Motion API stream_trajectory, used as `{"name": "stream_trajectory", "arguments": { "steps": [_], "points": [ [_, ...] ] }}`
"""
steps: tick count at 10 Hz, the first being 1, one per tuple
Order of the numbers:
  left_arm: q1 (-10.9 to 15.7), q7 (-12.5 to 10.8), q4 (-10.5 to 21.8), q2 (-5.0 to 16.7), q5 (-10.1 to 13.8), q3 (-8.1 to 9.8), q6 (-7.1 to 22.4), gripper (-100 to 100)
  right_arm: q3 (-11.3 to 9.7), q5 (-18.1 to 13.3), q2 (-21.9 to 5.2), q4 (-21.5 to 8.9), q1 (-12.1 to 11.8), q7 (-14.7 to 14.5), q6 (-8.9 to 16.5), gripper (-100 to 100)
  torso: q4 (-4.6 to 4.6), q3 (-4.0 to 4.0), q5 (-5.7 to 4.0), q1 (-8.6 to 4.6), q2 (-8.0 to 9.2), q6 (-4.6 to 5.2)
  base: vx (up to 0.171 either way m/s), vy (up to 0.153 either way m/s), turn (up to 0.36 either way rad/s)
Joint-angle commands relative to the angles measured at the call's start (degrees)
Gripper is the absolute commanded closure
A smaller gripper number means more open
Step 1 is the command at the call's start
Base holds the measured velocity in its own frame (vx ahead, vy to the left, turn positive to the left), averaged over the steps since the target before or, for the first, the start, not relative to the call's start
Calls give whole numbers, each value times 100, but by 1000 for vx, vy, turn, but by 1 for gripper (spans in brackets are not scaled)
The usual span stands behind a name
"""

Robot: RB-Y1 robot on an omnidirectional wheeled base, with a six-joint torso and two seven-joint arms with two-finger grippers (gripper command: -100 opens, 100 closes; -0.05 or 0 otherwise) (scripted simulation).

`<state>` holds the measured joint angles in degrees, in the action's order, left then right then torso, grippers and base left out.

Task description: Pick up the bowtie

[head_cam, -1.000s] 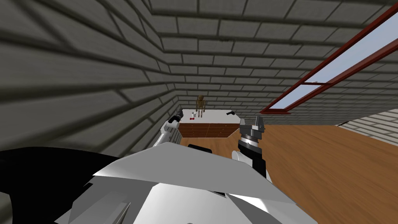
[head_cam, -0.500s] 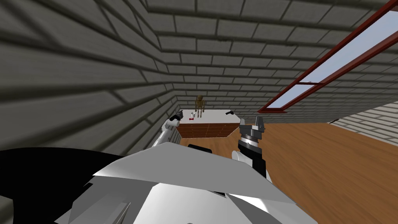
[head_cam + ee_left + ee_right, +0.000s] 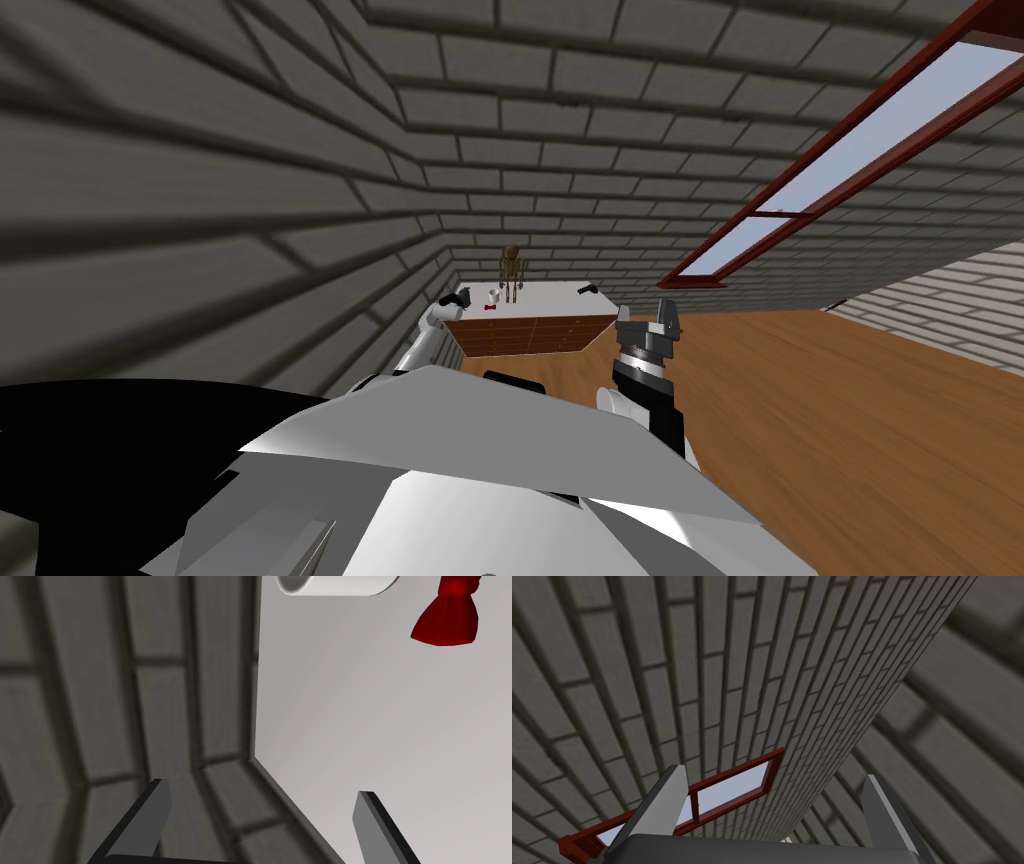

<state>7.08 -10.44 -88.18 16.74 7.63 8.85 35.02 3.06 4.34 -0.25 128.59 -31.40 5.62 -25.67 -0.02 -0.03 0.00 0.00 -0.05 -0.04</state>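
A small red bowtie lies on the white top of a wooden dresser ahead of me. In the left wrist view one red wing of the bowtie shows beyond my open fingers, beside a white cup. My left gripper reaches over the dresser's left corner, short of the bowtie, open with nothing between its fingers. My right gripper is raised near my chest, open and holding nothing.
A brown figurine stands at the back of the dresser top, near the white cup. A dark object lies at its right end. Grey brick walls close in on the left and behind. Wooden floor spreads to the right.
I have drawn nearer to the dresser, which sits slightly lower and larger in the head view. My left gripper now reaches over its left corner. The right arm has held still.
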Motion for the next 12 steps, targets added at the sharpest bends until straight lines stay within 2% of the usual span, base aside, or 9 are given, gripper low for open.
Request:
{"name": "stream_trajectory", "arguments": {
  "steps": [1,2,3,4,5,7,8,9,12],
  "points": [
    [162,-115,284,64,66,38,286,-100,0,0,0,0,0,0,0,0,0,0,0,0,0,0,18,-4,-83],
    [162,-115,284,64,66,38,416,-100,0,0,0,0,0,0,0,0,0,-1,0,-2,-3,3,19,-2,-59],
    [329,-234,518,107,114,71,588,-100,0,0,0,0,0,0,0,0,0,-1,-1,-1,-3,1,27,4,-91],
    [329,-234,568,107,114,71,776,-100,0,0,0,0,0,0,0,0,-1,-3,0,0,-6,3,29,3,-53],
    [488,-355,780,141,160,101,932,-100,0,0,0,0,0,0,0,0,-2,-4,0,0,-7,0,35,-8,-83],
    [488,-355,849,141,160,101,1136,-100,0,0,0,0,0,0,0,0,-2,-5,-1,-4,-8,0,21,-5,-23],
    [640,-477,1124,169,203,129,1350,-100,0,0,0,0,0,0,0,0,-1,-1,-1,-3,-2,0,22,-3,-90],
    [640,-477,1124,169,203,129,1476,-100,0,0,0,0,0,0,0,0,-1,-2,-1,-3,-4,2,27,-1,-65],
    [927,-723,1587,213,280,177,1992,-100,0,0,0,0,0,0,0,0,-3,-7,-1,-3,-11,-1,45,-5,-75]
  ]
}}
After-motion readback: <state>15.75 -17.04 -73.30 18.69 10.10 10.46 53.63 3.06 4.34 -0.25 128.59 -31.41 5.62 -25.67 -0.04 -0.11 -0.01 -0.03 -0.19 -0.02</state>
